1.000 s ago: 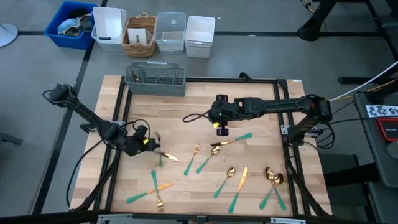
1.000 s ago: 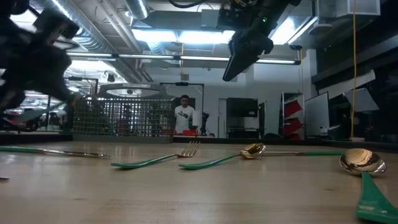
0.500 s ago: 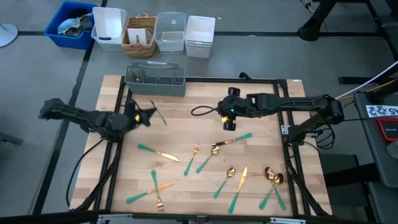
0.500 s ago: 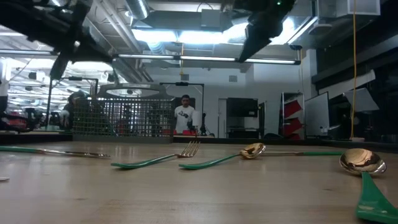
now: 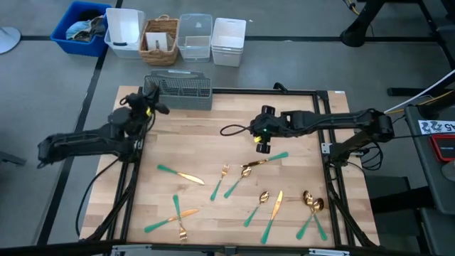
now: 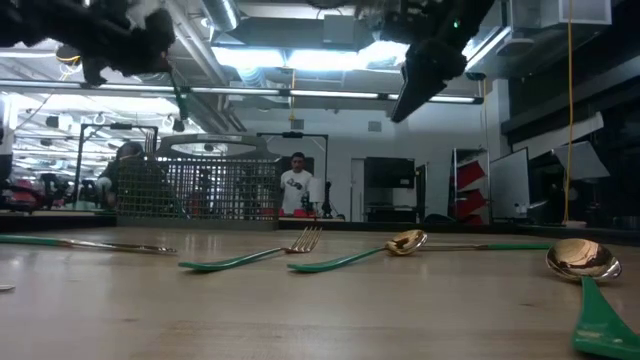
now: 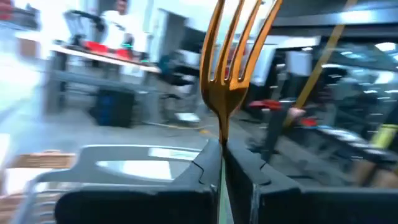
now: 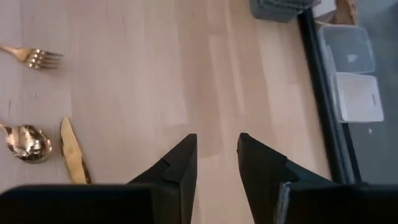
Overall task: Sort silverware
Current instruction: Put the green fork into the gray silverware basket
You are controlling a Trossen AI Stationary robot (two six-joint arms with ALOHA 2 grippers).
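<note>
My left gripper (image 5: 149, 107) is raised by the near left corner of the grey mesh caddy (image 5: 178, 91) and is shut on a gold fork (image 7: 233, 56). The fork's tines stick up above the fingertips. My right gripper (image 5: 261, 144) hangs open over the middle of the table, above a teal-handled spoon (image 5: 264, 161), with nothing between its fingers (image 8: 216, 140). More silverware lies flat on the wood: a knife (image 5: 181, 176), a fork (image 5: 219, 181), a crossed pair (image 5: 175, 213), a knife (image 5: 274, 212) and spoons (image 5: 313, 208). My left gripper pinches the fork between its two fingers at the neck (image 7: 222, 138), just below the tines. The fingers point about level toward the far side and the fork stands upright across them. The fork is lifted clear, its head sticking up above the fingertips (image 7: 205, 165); its handle hangs down below the fingers.
Beyond the table's far edge stand a blue bin (image 5: 78, 28), a white bin (image 5: 124, 32), a wicker basket (image 5: 160, 39), a clear bin (image 5: 195, 37) and a white bin (image 5: 229, 41). A black frame (image 5: 320, 92) borders the wood. A person (image 6: 296, 185) stands in the room behind.
My left gripper has carried the fork up from the table's left middle toward the far edge, up to the caddy's corner, turning from pointing down to about level. My right gripper has drifted a little toward the right edge, still open.
</note>
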